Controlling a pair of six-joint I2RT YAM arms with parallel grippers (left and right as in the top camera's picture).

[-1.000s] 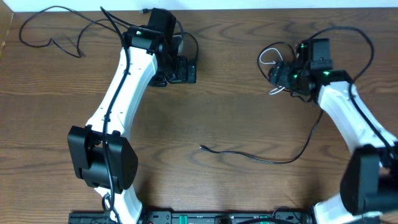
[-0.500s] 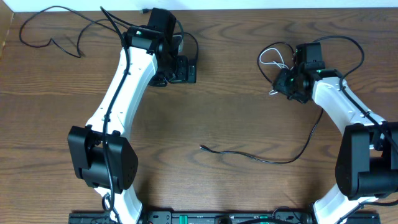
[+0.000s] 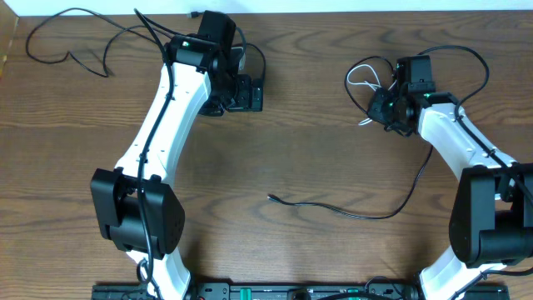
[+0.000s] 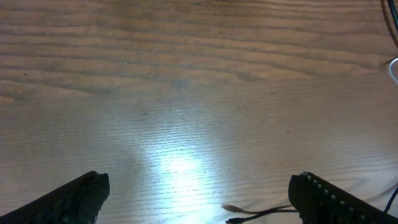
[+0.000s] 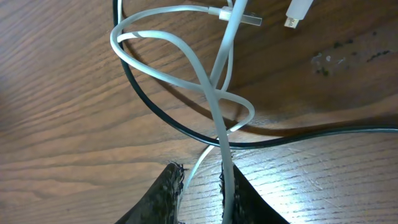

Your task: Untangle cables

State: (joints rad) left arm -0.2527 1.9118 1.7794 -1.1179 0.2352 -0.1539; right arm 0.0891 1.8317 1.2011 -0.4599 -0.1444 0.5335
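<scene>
Between the part-open fingers of the black right gripper (image 5: 200,177) sits the thin white cable (image 5: 213,96), crossing a thin black cable (image 5: 298,138) just past them. Well away, the black left gripper (image 4: 199,183) is spread wide, holding nothing.

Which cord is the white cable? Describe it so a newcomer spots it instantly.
Go to the right side of the wooden table, where the right gripper sits. The white cable loops there, running between that gripper's fingers and crossing a black cable. It is the only white cord; every other cable is black.
</scene>
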